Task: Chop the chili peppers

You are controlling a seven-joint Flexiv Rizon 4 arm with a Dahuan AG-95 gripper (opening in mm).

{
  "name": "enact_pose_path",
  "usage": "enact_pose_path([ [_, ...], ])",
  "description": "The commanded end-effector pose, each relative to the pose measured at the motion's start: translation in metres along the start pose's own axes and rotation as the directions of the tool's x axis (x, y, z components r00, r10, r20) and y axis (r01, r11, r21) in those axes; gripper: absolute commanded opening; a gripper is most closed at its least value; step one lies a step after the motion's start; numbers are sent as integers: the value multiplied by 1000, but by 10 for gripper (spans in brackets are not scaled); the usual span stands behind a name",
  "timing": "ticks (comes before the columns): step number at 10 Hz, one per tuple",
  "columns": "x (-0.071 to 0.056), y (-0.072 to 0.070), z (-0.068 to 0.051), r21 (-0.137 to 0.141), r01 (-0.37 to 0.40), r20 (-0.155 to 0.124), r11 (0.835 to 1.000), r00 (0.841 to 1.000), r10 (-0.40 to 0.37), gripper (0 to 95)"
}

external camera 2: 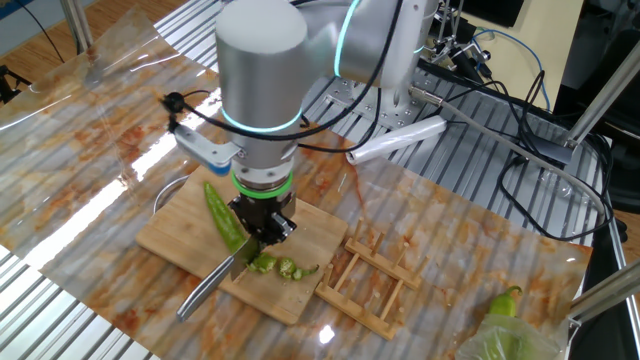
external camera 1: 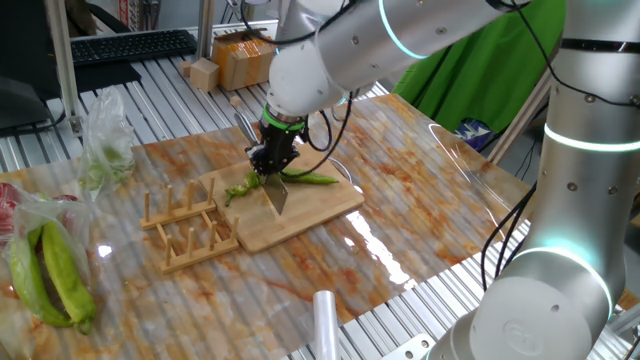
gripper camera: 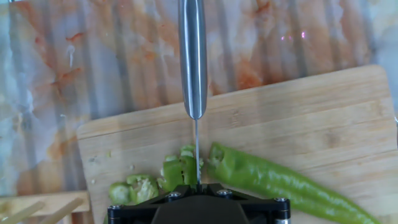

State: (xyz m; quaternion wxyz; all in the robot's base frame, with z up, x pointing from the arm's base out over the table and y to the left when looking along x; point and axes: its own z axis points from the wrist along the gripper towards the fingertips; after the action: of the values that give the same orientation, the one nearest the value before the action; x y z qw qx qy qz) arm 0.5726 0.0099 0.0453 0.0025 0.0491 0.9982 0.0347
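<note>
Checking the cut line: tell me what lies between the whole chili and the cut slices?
The knife blade, edge-on, stands between the chili and the slices; hand view shows it.

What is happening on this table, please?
The gripper is shut on a knife and is chopping a green chili on a wooden board. The blade sits between the long uncut part and a few slices already cut from its end. A wooden rack lies beside the board.
</note>
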Motion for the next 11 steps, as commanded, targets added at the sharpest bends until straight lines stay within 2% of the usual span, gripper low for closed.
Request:
enact_pose_path([
  [1,0,-2,-3,-9,-9,4,1000,1000,9,0],
  [2,1,-2,-8,-16,-15,-4,1000,1000,15,0],
  [5,5,-3,-21,-11,-24,-14,1000,1000,23,0],
  [9,8,-7,-32,-4,-24,-22,1000,999,24,0],
  [11,9,-12,-38,26,-7,-20,1000,1000,8,0],
])
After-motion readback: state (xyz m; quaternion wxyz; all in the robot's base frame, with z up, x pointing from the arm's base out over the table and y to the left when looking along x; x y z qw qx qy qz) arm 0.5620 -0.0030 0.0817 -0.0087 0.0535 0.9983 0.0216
